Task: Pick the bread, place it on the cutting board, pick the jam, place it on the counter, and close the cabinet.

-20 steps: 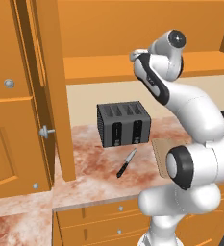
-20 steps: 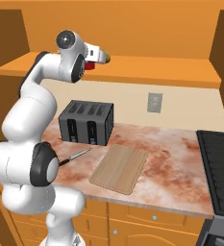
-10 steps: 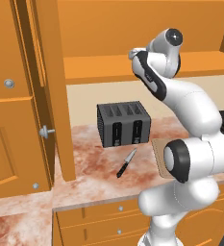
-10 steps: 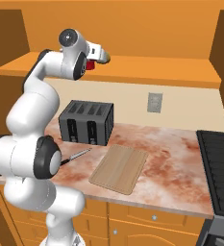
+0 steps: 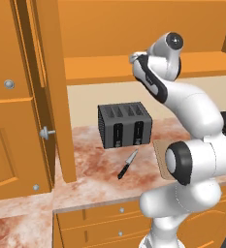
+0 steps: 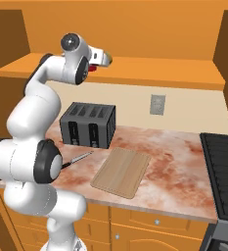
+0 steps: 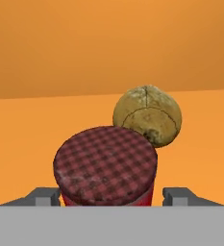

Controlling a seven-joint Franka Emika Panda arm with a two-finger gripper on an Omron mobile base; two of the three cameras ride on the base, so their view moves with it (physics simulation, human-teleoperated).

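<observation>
Now the gripper [image 7: 111, 194], reaching into the cabinet [image 5: 109, 29], has begun to narrow: its fingers [image 7: 46, 196] flank the jam [image 7: 106, 166] on both sides with small gaps showing, so no firm grip yet. Oddly, the bread [image 7: 148, 115] sits just behind the jar on the shelf, and the board [image 6: 121, 171] on the counter [image 6: 179, 152] is bare. Judging by this, the jam is being taken first.

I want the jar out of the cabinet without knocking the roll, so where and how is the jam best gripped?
Probably by the red wall just under the checked lid of the jam, with the end effector coming from the open front and a finger on either side. The jar stands upright and round, and the bread sits behind it, so its flanks look free.
</observation>
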